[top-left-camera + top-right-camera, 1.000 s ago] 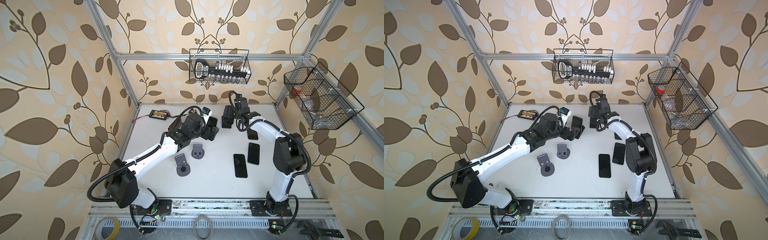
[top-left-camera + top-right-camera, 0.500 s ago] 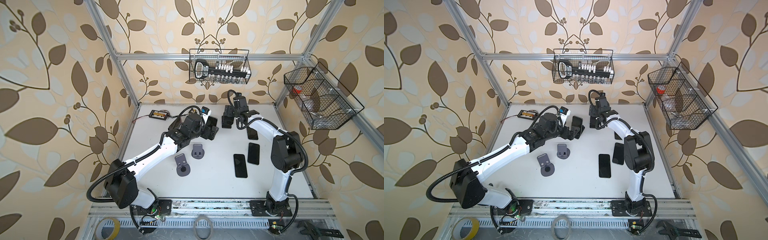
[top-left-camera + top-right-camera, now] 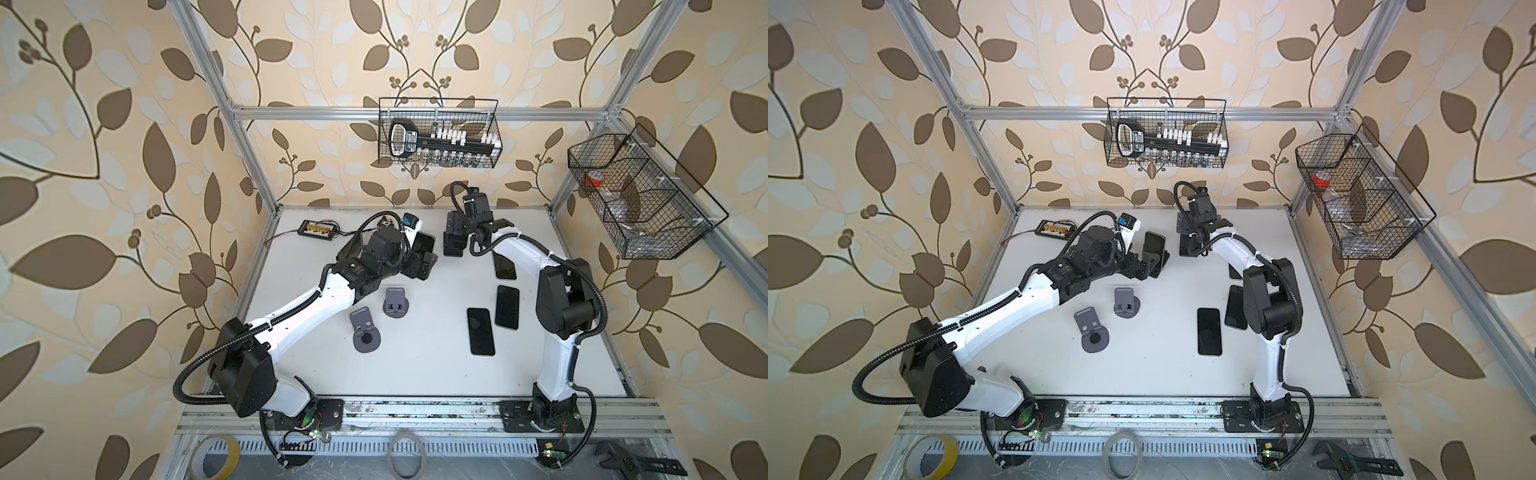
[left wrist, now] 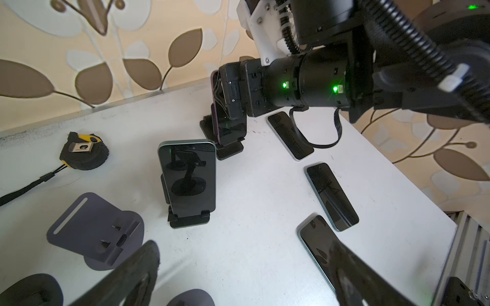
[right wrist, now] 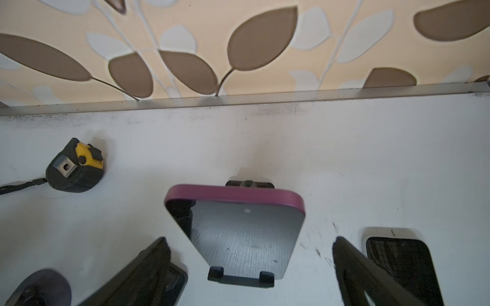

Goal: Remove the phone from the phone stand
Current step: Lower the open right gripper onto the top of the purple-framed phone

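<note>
left gripper [image 4: 242,243] is spread wide and holds nothing. the green-edged phone [image 4: 189,176] stands upright on its black stand [image 4: 189,221] just ahead of the fingers, at about 12 o'clock of the gripper in a top view.

right gripper [image 5: 250,241] is spread wide and empty too, one finger on each side of the magenta phone [image 5: 246,225], apart from both edges. that phone is propped on a second black stand [image 5: 240,280], long axis upright, seemingly leaning back toward 12 o'clock. i judge this arm better placed: the move turns on closing across the short width, then lifting clear of the lip.

in both top views the right gripper covers the magenta phone. the finger pads are blurred, and most of the second black stand is hidden.
</note>
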`<move>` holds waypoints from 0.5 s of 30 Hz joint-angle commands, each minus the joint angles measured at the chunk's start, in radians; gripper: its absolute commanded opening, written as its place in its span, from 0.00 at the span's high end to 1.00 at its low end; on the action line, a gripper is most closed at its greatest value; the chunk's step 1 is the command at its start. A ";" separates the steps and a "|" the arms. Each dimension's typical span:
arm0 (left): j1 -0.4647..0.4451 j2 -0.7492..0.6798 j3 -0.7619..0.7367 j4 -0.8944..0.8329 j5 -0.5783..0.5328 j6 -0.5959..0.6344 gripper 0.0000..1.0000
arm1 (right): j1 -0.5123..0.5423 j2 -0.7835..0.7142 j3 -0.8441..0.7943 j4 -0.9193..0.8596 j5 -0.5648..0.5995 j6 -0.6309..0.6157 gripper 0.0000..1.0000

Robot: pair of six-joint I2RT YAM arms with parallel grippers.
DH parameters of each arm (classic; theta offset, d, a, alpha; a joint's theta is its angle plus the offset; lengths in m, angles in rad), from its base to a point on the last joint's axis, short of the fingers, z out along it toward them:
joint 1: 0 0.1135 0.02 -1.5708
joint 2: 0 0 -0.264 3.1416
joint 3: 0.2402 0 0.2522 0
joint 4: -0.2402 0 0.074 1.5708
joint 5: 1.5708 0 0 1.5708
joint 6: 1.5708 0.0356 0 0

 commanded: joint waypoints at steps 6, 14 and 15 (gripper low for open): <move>-0.006 -0.032 -0.002 0.022 -0.036 0.002 0.01 | -0.012 0.059 0.074 -0.026 -0.012 -0.015 0.02; -0.010 -0.029 -0.003 0.023 -0.026 -0.006 0.01 | -0.015 0.082 0.108 -0.039 -0.010 -0.017 0.02; -0.011 -0.029 -0.003 0.023 -0.027 -0.006 0.01 | -0.017 0.084 0.112 -0.039 -0.010 -0.021 0.02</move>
